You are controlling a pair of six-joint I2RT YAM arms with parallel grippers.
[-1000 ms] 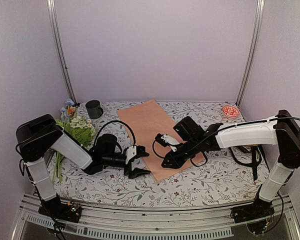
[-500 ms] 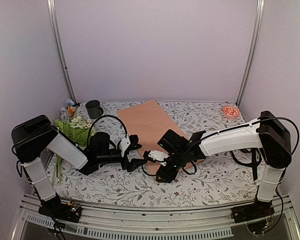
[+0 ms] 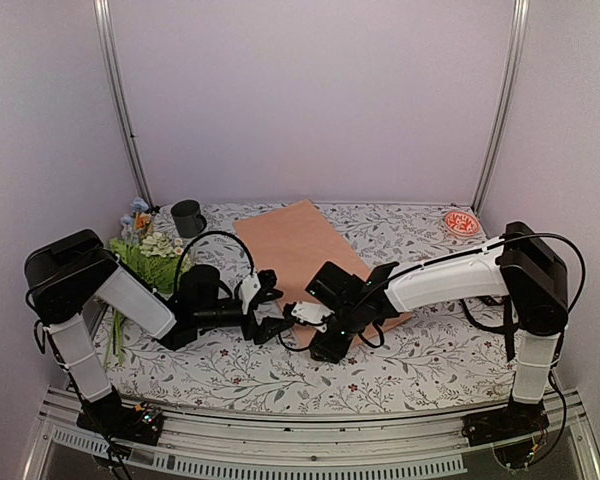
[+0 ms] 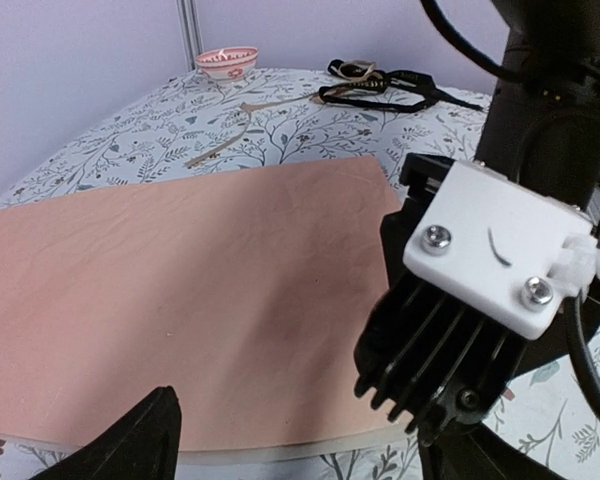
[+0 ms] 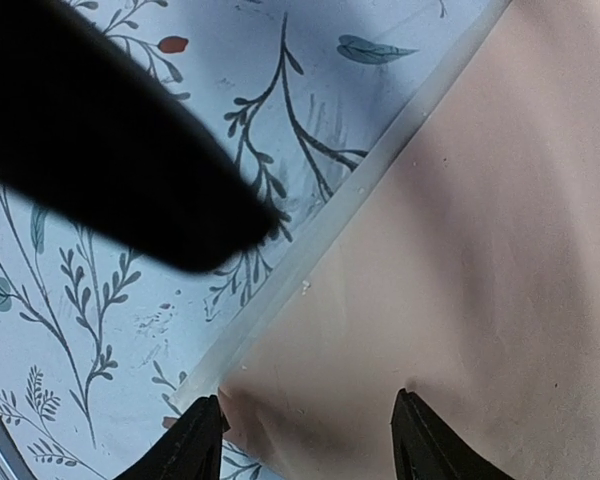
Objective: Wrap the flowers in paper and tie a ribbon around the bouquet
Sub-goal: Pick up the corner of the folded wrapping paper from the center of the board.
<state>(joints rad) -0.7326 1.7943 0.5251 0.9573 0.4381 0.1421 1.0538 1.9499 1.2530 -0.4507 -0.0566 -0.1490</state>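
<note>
With left gripper [image 3: 273, 308] jaws wide and right gripper [image 5: 308, 440] jaws apart, apparently straddling the paper [image 3: 300, 245] corner, closing may crease it or clash the grippers.

paper [image 3: 298, 248]: showing plain peach-orange
table cover [image 3: 420, 360]: showing white with dark leafy sprigs
bowl [image 3: 462, 223]: showing red and white

No legible text, label, brand, number or sign in any view.

Arms reach inward — left gripper [image 3: 272, 308] and right gripper [image 5: 307, 445] parted, nearly meeting.
</note>
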